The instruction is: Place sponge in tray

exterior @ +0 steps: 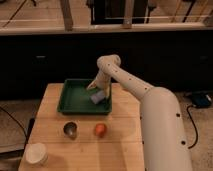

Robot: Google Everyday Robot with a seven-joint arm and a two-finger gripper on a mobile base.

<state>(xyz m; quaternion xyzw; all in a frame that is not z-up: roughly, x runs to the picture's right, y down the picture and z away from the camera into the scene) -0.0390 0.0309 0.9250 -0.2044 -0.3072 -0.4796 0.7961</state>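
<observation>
Sponge [97, 98]: lies within the right-hand part of the tray [75, 97], directly beneath the gripper [100, 90] and seemingly touching it. Gripper: low over the tray; whether it clasps the sponge or is free of it cannot be told. Task: placement judged nearly complete, with release and withdrawal possibly left.

Lab-like room: wooden table [120, 150], railing [105, 27], floor cables [192, 125]; gripper fingers [103, 92] over tray [63, 98].

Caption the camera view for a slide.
Tool over the green tray, sponge at its tip; metal cup and orange object outside.
</observation>
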